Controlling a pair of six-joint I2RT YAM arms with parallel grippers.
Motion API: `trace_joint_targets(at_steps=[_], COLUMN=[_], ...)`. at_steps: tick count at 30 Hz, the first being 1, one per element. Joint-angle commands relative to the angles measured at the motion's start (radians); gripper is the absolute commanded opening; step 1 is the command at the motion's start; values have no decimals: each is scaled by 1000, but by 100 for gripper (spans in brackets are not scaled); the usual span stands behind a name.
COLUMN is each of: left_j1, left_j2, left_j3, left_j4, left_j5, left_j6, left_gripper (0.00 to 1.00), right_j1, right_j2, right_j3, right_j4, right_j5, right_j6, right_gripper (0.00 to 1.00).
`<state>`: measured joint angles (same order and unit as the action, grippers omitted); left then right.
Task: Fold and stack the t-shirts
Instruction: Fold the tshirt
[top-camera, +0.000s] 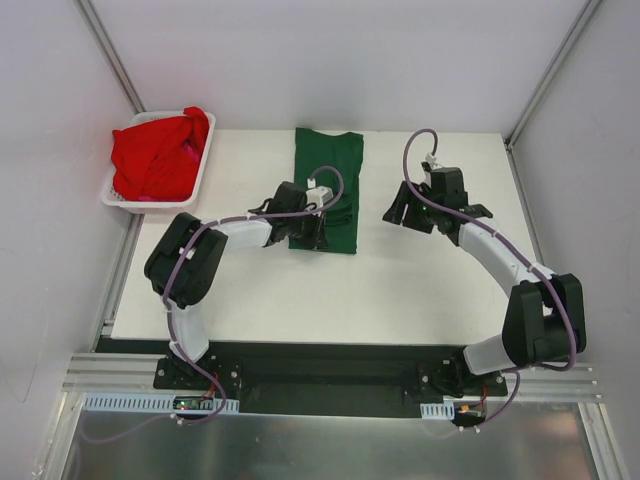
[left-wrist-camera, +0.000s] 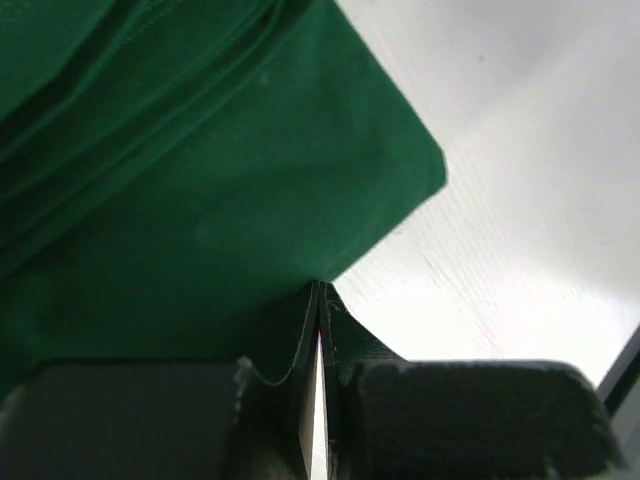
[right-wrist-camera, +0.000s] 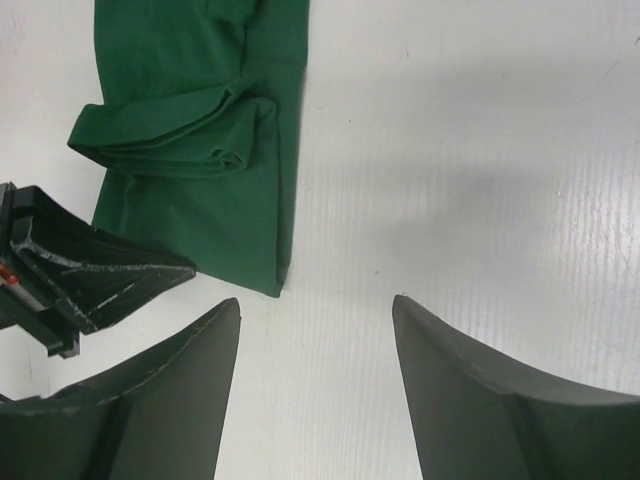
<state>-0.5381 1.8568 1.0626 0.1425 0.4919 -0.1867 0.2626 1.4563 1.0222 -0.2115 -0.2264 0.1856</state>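
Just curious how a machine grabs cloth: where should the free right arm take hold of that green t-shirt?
Probably the near right corner of the green t-shirt, coming from the right: it lies flat and thin beside bare table, clear of the bunched sleeve.

No readable text, labels or nos. anywhere (all 3 views).

Likely a robotics lab cell: blank white walls (top-camera: 300, 60) beyond the left gripper (top-camera: 318, 238), white worktop (top-camera: 400, 290) beneath it, aluminium rail (top-camera: 105, 378) behind.
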Motion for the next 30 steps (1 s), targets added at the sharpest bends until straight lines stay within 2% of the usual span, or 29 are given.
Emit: trace_joint_targets(at_steps=[1, 12, 19, 30], left_j1=[1, 1, 3, 15], left_j2=[35, 36, 54, 139], left_j3=[68, 135, 134, 212], left_j4=[42, 43, 43, 49], left_j5=[-49, 69, 28, 14], left_j6=[36, 10, 32, 32], left_gripper=[0, 0, 0, 0], right_j1=[-10, -22, -23, -33], right_j2=[-62, -42, -27, -17], right_j3=[-20, -42, -37, -48], right_j4=[-8, -8, 1, 1], right_j5=[19, 22, 10, 7], right_j6=[-15, -20, -14, -17], right_gripper=[66, 67, 67, 67])
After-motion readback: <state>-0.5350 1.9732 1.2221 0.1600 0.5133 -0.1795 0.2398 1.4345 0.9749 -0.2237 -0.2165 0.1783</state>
